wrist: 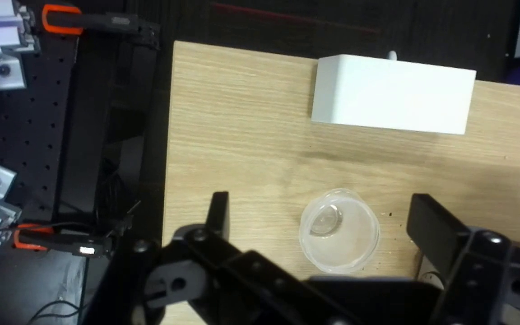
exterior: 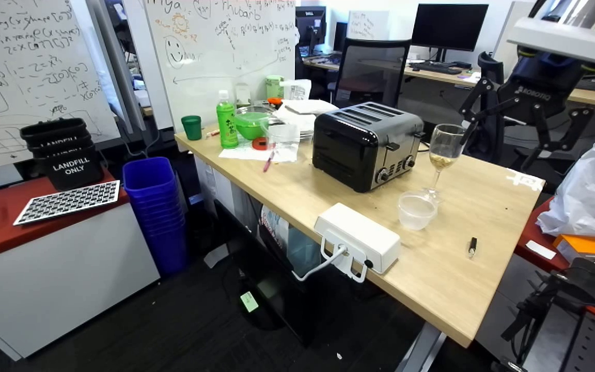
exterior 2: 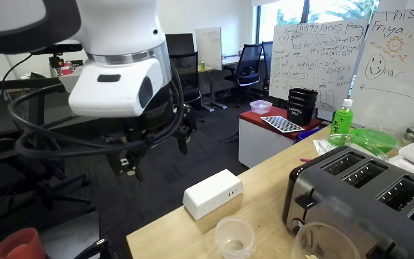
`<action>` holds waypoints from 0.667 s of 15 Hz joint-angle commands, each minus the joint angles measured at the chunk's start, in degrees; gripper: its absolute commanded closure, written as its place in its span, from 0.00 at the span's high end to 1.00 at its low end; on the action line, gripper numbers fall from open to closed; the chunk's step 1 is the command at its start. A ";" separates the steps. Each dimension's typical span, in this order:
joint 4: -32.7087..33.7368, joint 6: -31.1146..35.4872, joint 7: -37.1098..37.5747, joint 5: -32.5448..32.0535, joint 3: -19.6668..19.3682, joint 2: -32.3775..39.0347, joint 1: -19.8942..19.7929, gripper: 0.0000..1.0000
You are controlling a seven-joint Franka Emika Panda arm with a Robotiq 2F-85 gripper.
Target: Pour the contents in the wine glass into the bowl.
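Hand (wrist: 321, 207) spread; toaster (exterior: 364, 147) beside wine glass (exterior: 442, 155), white box (exterior: 358, 235) near bowl (exterior: 417, 212).

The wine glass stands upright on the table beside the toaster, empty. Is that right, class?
The wine glass is not empty: an exterior view shows pale contents low inside it. It does stand upright on the table beside the toaster.
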 commanded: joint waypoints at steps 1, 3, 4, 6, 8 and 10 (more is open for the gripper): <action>0.06 0.34 1.03 0.15 -0.80 0.35 0.44 1.00; 0.06 0.46 1.49 0.57 -1.09 0.52 0.41 1.00; 0.06 0.47 1.61 0.59 -1.09 0.52 0.42 1.00; 0.06 0.48 1.81 0.59 -1.09 0.52 0.43 1.00; 0.06 0.48 1.85 0.60 -1.09 0.52 0.43 1.00; 0.07 0.81 2.10 1.02 -1.27 0.72 0.43 1.00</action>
